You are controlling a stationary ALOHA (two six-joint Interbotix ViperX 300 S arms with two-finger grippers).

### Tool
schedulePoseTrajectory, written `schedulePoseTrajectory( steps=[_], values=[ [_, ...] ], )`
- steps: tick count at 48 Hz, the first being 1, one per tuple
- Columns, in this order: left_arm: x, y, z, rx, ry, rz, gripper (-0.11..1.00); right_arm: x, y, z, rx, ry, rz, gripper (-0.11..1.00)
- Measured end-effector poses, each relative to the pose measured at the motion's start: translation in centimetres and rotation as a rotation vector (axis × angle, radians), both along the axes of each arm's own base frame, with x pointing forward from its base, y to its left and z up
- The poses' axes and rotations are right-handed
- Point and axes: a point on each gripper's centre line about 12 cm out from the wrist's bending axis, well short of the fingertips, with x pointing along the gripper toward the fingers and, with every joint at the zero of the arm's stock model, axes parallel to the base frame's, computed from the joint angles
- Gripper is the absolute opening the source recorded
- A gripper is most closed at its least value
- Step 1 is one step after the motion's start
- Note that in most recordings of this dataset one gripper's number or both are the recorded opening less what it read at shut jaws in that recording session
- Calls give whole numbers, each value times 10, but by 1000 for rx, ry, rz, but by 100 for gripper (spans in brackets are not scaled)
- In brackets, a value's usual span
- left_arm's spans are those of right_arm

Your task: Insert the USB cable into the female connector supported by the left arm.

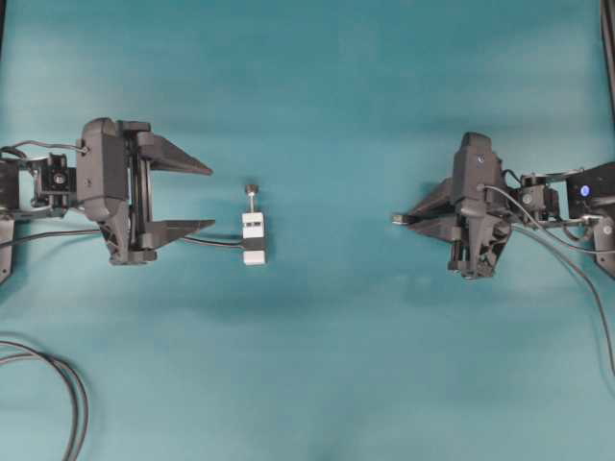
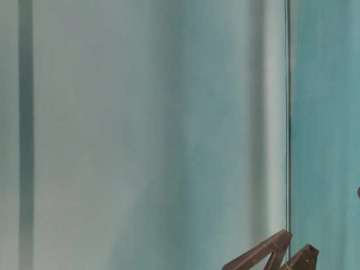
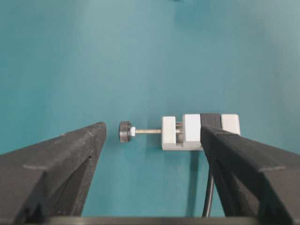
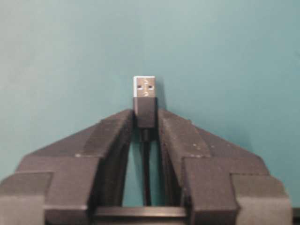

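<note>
A teal worktop is filling the overhead view, lying smooth and bare across its middle. Doubled black cables are looping over its lower left corner, running off the edge there.

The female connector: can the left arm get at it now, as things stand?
Probably yes. The left gripper is wide open, and the female connector lies on the table just beyond its fingertips, toward one finger. Nothing lies between them except the connector's own black cable.
</note>
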Motion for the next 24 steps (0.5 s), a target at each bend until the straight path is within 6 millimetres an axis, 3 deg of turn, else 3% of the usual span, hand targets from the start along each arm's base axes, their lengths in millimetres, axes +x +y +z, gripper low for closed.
schedulePoseTrajectory(
  steps=[24],
  values=[
    [-8,-4,-9,-3,31,-10,93,0,9,1,-14,-15,57,22]
  ],
)
